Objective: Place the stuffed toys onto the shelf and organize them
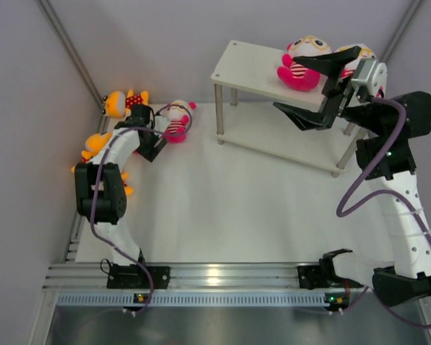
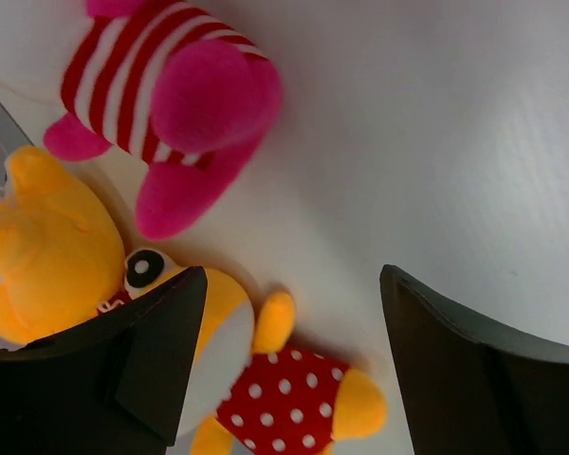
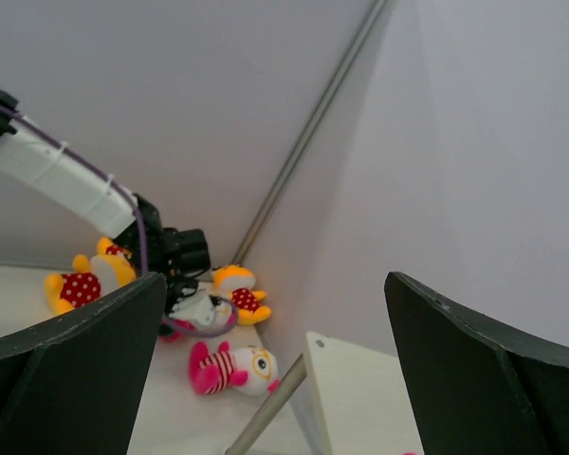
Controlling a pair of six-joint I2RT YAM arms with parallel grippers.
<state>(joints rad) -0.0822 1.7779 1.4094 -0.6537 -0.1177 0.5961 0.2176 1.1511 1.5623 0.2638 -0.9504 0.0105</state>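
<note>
Nearest, both arms are bolted at the front edge of the bench (image 1: 223, 215). The left arm (image 1: 100, 194) bends away to the far-left corner, where loose stuffed toys lie on the bench. An orange doll (image 1: 95, 146) shows partly from under that arm. Just past it the left gripper (image 1: 156, 140) hangs low with its jaws apart, clamped on nothing. Its wrist view shows a dotted doll (image 2: 284, 403), orange with a red white-spotted body, lying on the bench between and below the two fingers (image 2: 142, 370), its head partly behind the left one. Near that toy lies a pink doll (image 2: 171, 95) with a red-and-white striped body; whether the two touch I cannot tell. Farther back, in the corner by the wall, a second orange doll (image 1: 122, 102) lies on the bench.

To the right, at the far side, stands the shelf (image 1: 251, 65) — two pale boards on thin metal legs. On its top board sits a shelved pink doll (image 1: 300, 63), striped body, pale head, yellow glasses. Just right of it another toy (image 1: 360, 52) is mostly hidden, so its kind cannot be told. The right gripper (image 1: 312, 90) is raised in front of the top board, jaws spread wide and empty; one finger crosses the shelved pink doll in the overhead view, and contact cannot be judged
</note>
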